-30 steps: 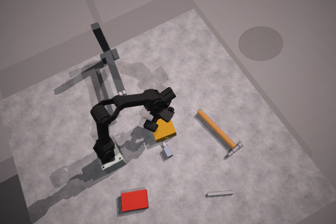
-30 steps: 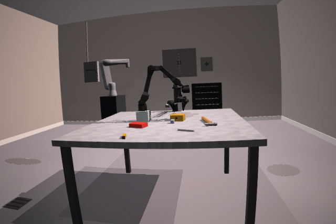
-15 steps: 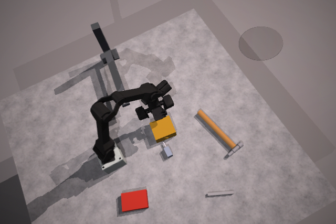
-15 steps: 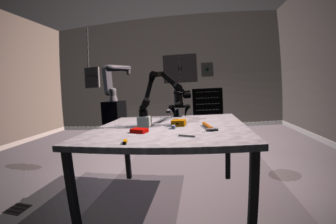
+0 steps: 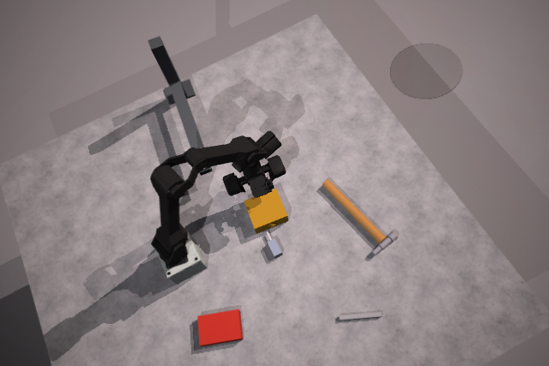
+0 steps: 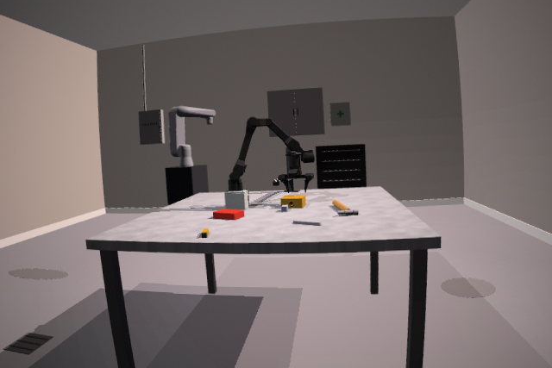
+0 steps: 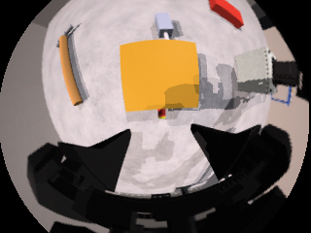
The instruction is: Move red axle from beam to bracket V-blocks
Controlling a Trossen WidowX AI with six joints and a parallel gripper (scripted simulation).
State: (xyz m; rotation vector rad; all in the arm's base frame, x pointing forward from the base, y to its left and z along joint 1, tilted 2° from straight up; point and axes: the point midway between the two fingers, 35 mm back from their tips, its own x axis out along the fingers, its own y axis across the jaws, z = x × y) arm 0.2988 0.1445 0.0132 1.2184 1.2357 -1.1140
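Note:
The beam (image 5: 266,210) (image 6: 298,201) (image 7: 157,73) is an orange block on the table, with a round hole in the side facing the exterior camera. The red axle (image 7: 161,112) shows only as a short red end with a yellow tip, sticking out of the beam's gripper-side face in the wrist view; the rest is hidden. My gripper (image 5: 255,176) (image 6: 298,190) (image 7: 161,130) is open and empty, fingers pointing down, above and just beyond that face; the axle end lines up with the gap between the fingertips. The grey bracket (image 5: 185,114) (image 6: 266,197) stands behind the arm; its V-blocks are hidden.
A blue-grey block (image 5: 274,248) (image 6: 284,208) (image 7: 164,23) with a pale pin lies at the beam's opposite side. A hammer (image 5: 354,211) (image 6: 340,205) (image 7: 69,73), a red box (image 5: 220,327) (image 6: 228,214) (image 7: 226,12), a grey bar (image 5: 359,315) (image 6: 306,222) and a small yellow-black item (image 6: 204,233) lie around.

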